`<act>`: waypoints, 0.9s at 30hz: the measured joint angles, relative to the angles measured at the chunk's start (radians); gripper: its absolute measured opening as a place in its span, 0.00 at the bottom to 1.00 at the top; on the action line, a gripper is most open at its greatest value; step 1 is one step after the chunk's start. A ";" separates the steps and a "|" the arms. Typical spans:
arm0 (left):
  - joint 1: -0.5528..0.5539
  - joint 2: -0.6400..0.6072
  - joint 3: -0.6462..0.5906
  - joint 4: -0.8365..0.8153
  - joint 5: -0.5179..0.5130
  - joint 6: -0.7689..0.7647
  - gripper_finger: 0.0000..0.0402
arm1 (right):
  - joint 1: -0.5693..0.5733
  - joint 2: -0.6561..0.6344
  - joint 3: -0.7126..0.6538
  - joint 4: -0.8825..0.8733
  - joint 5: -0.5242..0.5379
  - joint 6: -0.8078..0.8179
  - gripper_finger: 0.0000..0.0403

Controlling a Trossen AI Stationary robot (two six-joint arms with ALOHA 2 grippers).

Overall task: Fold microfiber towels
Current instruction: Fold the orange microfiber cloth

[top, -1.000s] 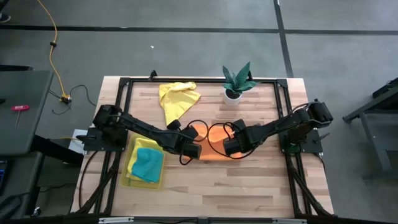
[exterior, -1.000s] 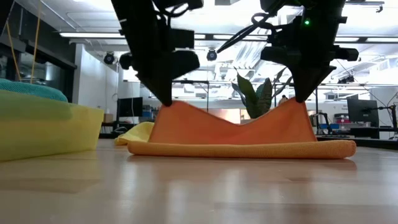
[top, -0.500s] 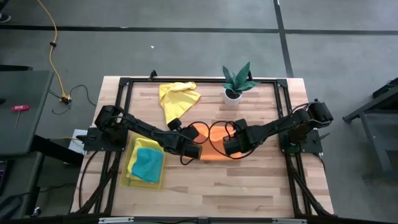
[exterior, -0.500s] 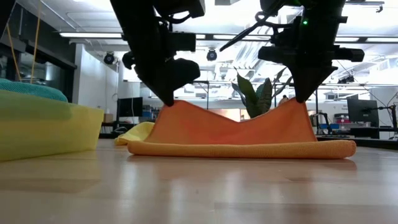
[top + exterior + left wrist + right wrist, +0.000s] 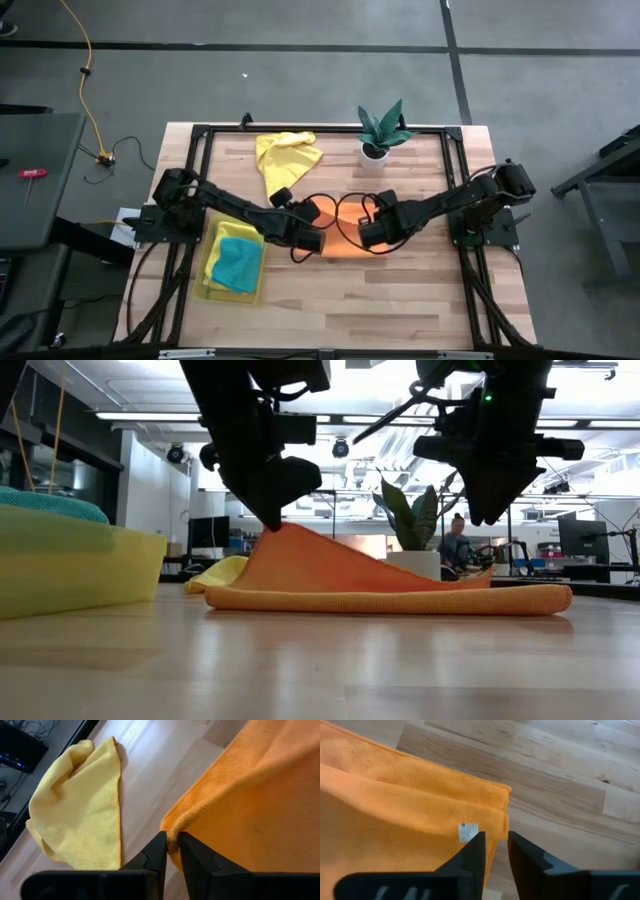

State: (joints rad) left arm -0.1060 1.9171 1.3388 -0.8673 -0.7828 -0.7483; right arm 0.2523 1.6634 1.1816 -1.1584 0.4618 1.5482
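An orange towel [image 5: 345, 238] lies folded in the middle of the table, its lower layer flat on the wood. My left gripper [image 5: 272, 520] is shut on a corner of the upper layer and holds it raised, so the cloth slopes down toward the table's right. My right gripper [image 5: 495, 842] stands open just above the towel's right end [image 5: 480, 575] and touches nothing. That end lies flat, with a small white label [image 5: 468, 831] showing. A crumpled yellow towel [image 5: 285, 160] lies at the far left. My left gripper pinches the corner of the orange towel's upper layer [image 5: 173, 830] between its two fingertips. The fingers come slanting down from the table's left. The corner is held up off the lower layer, and the cloth runs down from it onto the rest of the towel.
A translucent yellow tray [image 5: 212, 270] at the near left holds a yellow and a teal towel [image 5: 238, 265]. A potted plant [image 5: 380, 130] stands at the far edge. Black cables loop over the table between the arms. A person [image 5: 458, 540] sits far off in the room.
My right gripper has opened and let go of the towel's raised right corner. That corner has dropped onto the lower layer. The left corner stays up in my left gripper, so the earlier two-peaked cloth now slopes down from left to right.
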 joint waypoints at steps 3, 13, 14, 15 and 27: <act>0.015 0.000 0.000 -0.001 -0.012 0.000 0.15 | -0.009 0.000 0.000 0.000 0.007 -0.001 0.26; 0.073 0.000 0.000 -0.004 -0.037 0.053 0.28 | -0.024 0.000 0.000 -0.008 0.027 -0.003 0.39; 0.079 0.000 0.000 -0.004 -0.035 0.054 0.29 | -0.024 0.000 0.000 -0.008 0.027 -0.003 0.39; 0.084 0.000 0.000 -0.004 -0.033 0.059 0.30 | -0.024 0.000 0.000 -0.008 0.028 -0.003 0.39; 0.102 -0.099 -0.007 0.018 0.269 0.349 0.32 | -0.015 -0.002 -0.025 0.011 -0.077 -0.543 0.36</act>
State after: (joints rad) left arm -0.0038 1.8179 1.3323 -0.8489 -0.5142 -0.3997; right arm 0.2369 1.6615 1.1564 -1.1474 0.3848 1.0056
